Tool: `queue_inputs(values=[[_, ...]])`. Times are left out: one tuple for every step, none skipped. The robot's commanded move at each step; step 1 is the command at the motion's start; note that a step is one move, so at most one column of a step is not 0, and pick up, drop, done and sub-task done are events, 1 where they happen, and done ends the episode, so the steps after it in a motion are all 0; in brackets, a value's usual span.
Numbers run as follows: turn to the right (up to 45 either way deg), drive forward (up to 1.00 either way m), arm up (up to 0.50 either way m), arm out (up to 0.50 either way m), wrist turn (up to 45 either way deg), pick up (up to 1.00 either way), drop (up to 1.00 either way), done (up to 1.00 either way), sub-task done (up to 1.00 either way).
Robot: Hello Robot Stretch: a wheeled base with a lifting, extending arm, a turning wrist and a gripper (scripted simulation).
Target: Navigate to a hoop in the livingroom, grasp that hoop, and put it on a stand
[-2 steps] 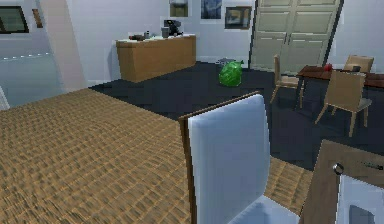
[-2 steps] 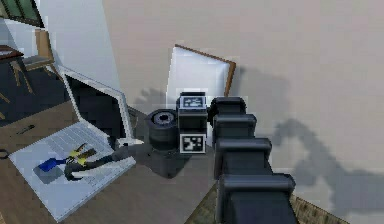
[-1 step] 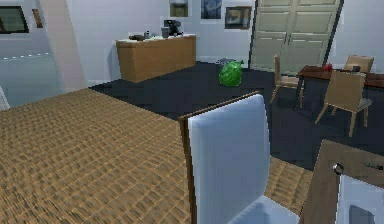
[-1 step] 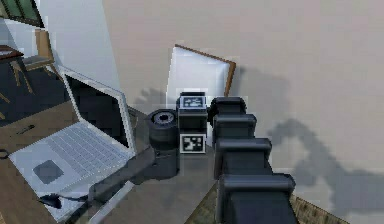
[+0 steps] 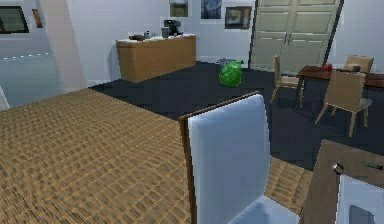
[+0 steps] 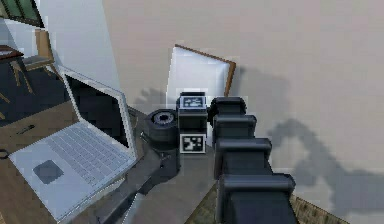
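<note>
Tool (image 6: pixel 158 130) tip indistinct beside laptop (image 6: pixel 75 140), chair (image 6: pixel 200 72) partly behind arm (image 6: pixel 245 165)

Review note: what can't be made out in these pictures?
Forward view: green round thing on the dark carpet, too small to call a hoop.
Forward view: items on the wooden counter, too small to name.
Arm side view: gripper near the laptop; whether it holds anything cannot be told.
</note>
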Motion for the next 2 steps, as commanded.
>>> queue_inputs(values=[[0.0, 0.0, 0.0, -0.1, 0.0, 0.0, 0.0, 0.0, 0.0], [-45.0, 0.0, 0.0, 0.0, 0.0, 0.0, 0.0, 0.0, 0.0]])
